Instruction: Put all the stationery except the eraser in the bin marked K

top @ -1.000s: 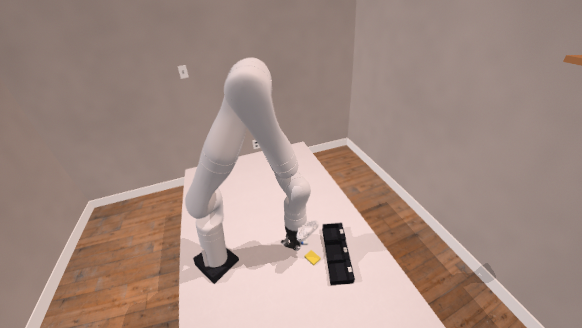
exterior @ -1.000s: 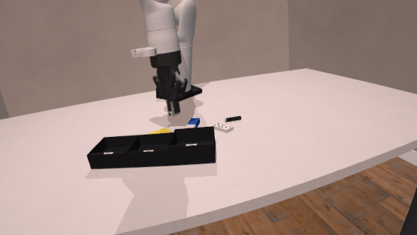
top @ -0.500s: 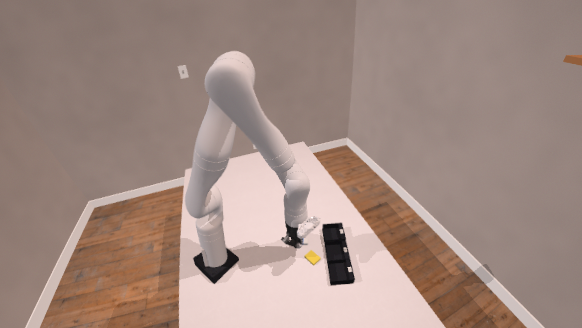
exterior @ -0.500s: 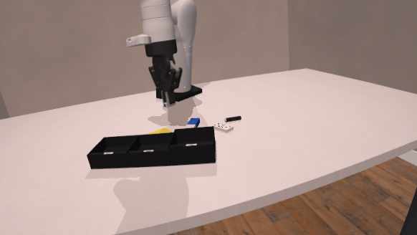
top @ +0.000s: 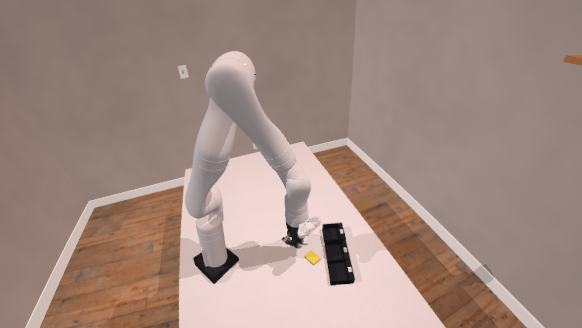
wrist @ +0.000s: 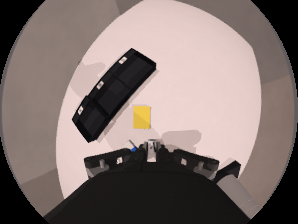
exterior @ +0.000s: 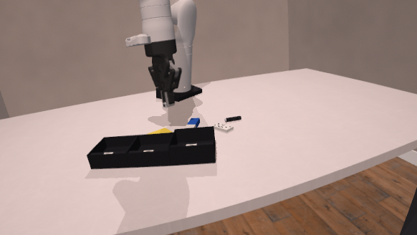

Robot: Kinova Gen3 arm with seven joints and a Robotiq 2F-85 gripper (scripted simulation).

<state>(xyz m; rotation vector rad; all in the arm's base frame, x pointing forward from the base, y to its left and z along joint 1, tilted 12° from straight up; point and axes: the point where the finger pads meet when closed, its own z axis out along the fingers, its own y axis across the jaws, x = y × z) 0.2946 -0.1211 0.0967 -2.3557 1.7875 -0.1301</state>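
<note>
My gripper [top: 295,243] [exterior: 165,103] [wrist: 152,146] hangs above the table, behind the row of three joined black bins [top: 328,250] [exterior: 150,160] [wrist: 141,56]. Its fingers are shut on a small, thin grey-white thing whose tip shows below the fingertips. I cannot tell what it is. The bins' small labels are too small to read. A yellow note pad [top: 313,257] [exterior: 160,131] [wrist: 142,116] lies flat between the gripper and the bins. A blue eraser [exterior: 193,122] lies behind the right-hand bin. A short black marker-like stick [exterior: 233,118] lies further right.
A white domino with black dots [exterior: 223,127] lies beside the black stick. The arm's black base [top: 216,265] stands at the table's far side. The table's edges drop to a wooden floor [exterior: 322,211].
</note>
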